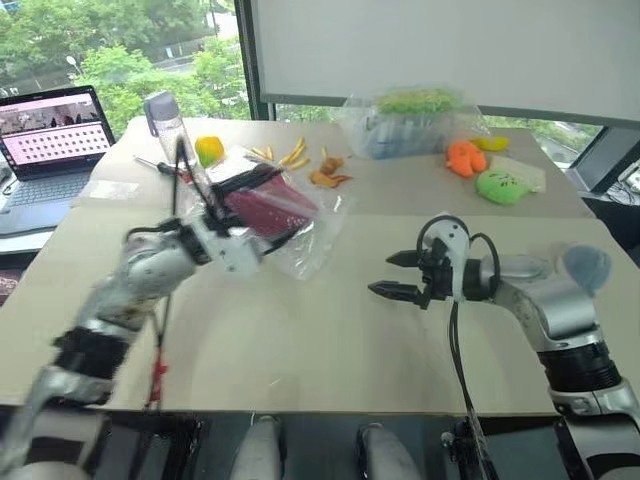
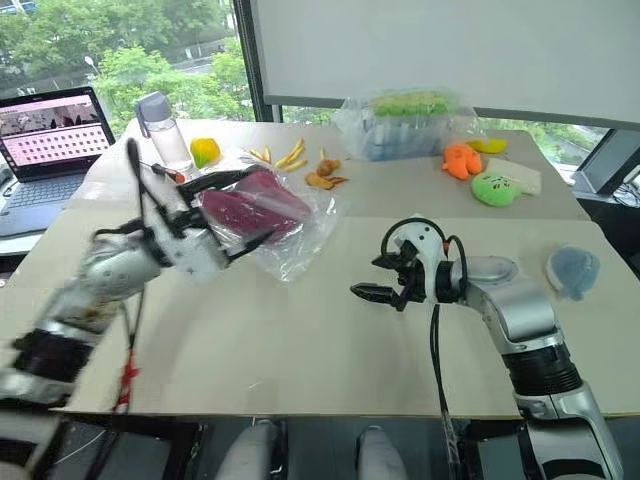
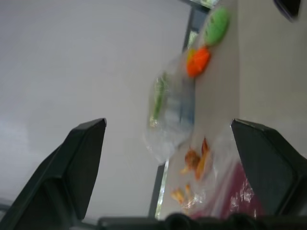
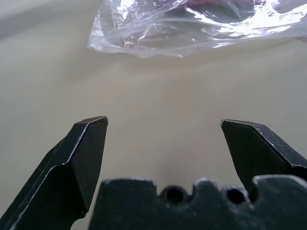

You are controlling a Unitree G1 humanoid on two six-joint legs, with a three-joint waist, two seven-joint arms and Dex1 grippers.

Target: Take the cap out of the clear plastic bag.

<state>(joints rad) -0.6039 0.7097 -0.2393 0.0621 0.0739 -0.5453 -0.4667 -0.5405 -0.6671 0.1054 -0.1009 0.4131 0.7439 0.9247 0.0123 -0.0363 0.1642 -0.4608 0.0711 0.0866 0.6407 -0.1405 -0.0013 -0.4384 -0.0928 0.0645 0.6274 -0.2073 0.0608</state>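
The maroon cap (image 1: 275, 210) lies inside the clear plastic bag (image 1: 312, 245) on the tan table, left of centre. My left gripper (image 2: 262, 203) is open, held in the air well above the bagged cap. In the left wrist view the cap (image 3: 237, 194) shows through the plastic close to one finger. My right gripper (image 1: 395, 275) hovers open and empty over bare table to the right of the bag, pointing toward it. The bag's crinkled edge (image 4: 182, 28) shows ahead of its fingers.
At the back stand a bulgy clear bag with green and blue contents (image 1: 410, 120), an orange plush (image 1: 465, 158) and a green plush (image 1: 505, 187). A laptop (image 1: 50, 140), a bottle (image 1: 165, 125) and snack pieces (image 1: 325, 172) are back left. A grey-blue pad (image 1: 585, 265) lies far right.
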